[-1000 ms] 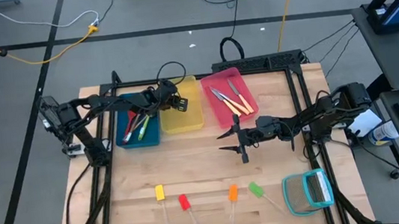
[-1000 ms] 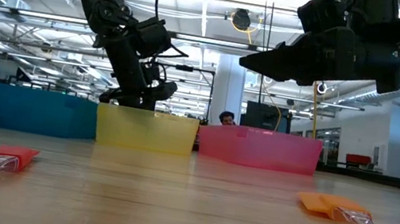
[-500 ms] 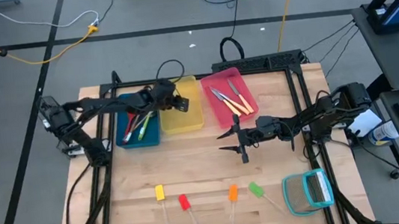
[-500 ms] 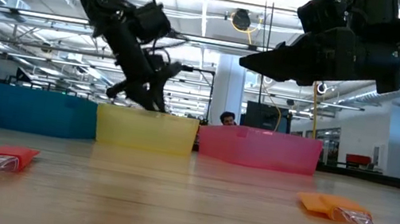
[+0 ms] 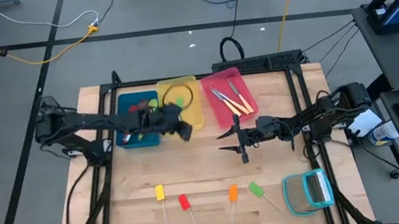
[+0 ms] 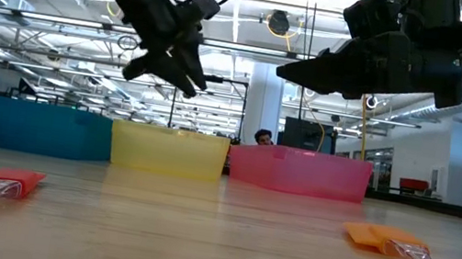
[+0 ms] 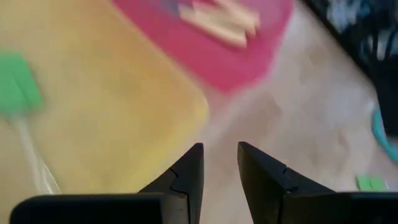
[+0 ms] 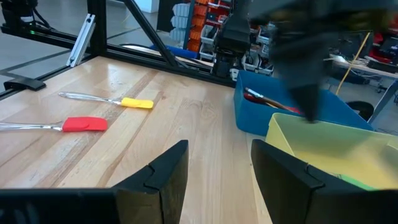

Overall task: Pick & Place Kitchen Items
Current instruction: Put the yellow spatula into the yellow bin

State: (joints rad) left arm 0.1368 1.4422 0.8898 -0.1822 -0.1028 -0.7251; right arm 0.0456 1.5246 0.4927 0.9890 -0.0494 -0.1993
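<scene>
Left end effector [image 5: 184, 131] has swung off the glossy yellow bin [image 5: 194, 113].

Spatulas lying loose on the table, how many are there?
4, in a row near the front edge: yellow spatula, red spatula, orange spatula, green spatula. Another green one lies in the yellow bin.

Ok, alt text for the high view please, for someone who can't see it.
Overhead, the left end effector hangs by the yellow bin, while the right end effector waits open below the pink bin. Four spatulas lie along the wooden table near edge.
</scene>
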